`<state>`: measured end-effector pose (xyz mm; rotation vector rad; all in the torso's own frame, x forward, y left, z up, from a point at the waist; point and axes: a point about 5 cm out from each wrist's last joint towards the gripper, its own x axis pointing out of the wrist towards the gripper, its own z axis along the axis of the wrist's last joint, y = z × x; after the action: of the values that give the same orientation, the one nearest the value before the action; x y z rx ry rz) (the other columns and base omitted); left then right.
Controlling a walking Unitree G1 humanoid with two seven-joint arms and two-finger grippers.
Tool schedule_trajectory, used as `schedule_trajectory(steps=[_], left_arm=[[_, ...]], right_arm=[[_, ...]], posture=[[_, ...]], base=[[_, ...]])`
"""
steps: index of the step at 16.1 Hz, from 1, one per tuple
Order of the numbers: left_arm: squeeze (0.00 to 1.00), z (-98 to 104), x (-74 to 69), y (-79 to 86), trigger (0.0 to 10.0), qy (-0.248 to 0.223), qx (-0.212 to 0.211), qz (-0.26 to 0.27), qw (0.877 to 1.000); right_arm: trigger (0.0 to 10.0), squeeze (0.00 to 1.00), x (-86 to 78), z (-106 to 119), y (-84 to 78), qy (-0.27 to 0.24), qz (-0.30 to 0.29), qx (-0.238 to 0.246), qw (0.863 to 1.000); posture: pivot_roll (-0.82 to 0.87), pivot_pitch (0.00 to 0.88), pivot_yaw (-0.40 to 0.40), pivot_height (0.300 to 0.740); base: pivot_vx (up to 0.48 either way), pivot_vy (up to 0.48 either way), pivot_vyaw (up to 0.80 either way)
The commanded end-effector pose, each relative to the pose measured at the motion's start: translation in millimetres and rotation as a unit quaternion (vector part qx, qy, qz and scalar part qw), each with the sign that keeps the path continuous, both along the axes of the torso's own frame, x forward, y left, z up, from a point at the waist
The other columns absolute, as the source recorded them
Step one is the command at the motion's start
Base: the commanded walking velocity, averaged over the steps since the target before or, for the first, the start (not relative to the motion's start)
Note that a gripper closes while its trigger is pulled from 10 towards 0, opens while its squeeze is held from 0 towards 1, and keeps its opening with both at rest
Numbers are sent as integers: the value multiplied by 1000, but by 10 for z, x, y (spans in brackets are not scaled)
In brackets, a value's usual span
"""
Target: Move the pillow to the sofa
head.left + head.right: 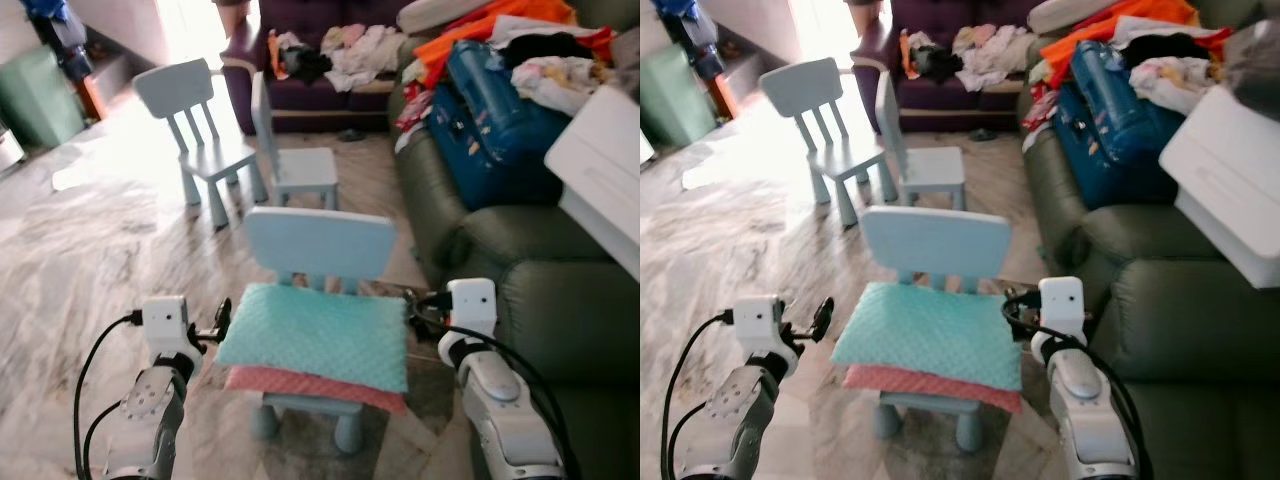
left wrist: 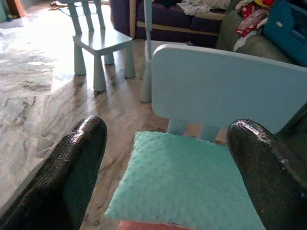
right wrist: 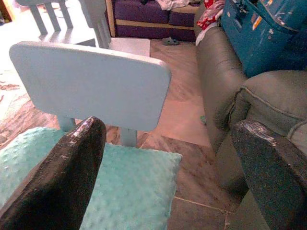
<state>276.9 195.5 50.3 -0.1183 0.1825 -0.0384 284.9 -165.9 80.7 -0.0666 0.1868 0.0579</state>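
A grey-green sofa runs down the right side, its far seats piled with a blue suitcase, an orange cloth and other laundry, and a white box juts over its near armrest. A second, purple sofa stands at the back with more clothes on it. On the marble floor stand three pale blue chairs: two further off and the nearest chair just beside the grey-green sofa, its back turned away from the robot. The pillow lies flat on that chair's seat, covering it and overhanging the front and side edges; it is rectangular, with a mint-green dimpled top face and a pink underside showing as a band along the front edge. The left arm reaches forward with its gripper level with the pillow's left edge, just beside it, its fingers spread wide apart with the pillow's near left corner lying between them in the left wrist view. The right arm reaches forward likewise, its gripper at the pillow's right rear corner, between chair and sofa, its fingers also wide apart and straddling that corner and the gap of floor beside it.
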Motion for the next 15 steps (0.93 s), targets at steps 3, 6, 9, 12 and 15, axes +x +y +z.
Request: schedule_trajectory(steps=[3, 6, 9, 12, 15], left_arm=[[0, -4, -27, 37, 10000, 1, -5, 6, 1000], [0, -9, -30, 33, 10000, 2, -8, 4, 1000], [0, -13, -31, 36, 10000, 3, -7, 3, 1000], [0, -22, -37, 47, 10000, 8, -4, 6, 1000], [0, -17, -37, 37, 10000, 3, 0, 4, 1000]], right_arm=[[10000, 0, 1, 45, 38, -10, 9, 5, 1000], [10000, 0, 2, 43, 38, -10, 9, 5, 1000], [10000, 0, 8, 43, 36, -10, 9, 5, 1000], [10000, 0, 7, 42, 42, -10, 10, 5, 1000], [10000, 0, 3, 40, 41, -10, 9, 5, 1000]], posture=[[-64, 42, 20, 740], [-64, 40, 19, 740], [-63, 37, 20, 740], [-64, 36, 22, 740], [-63, 38, 23, 740]], base=[[368, 289, 0], [385, 286, 0], [376, 287, 0], [340, 286, 0], [0, 0, 0]])
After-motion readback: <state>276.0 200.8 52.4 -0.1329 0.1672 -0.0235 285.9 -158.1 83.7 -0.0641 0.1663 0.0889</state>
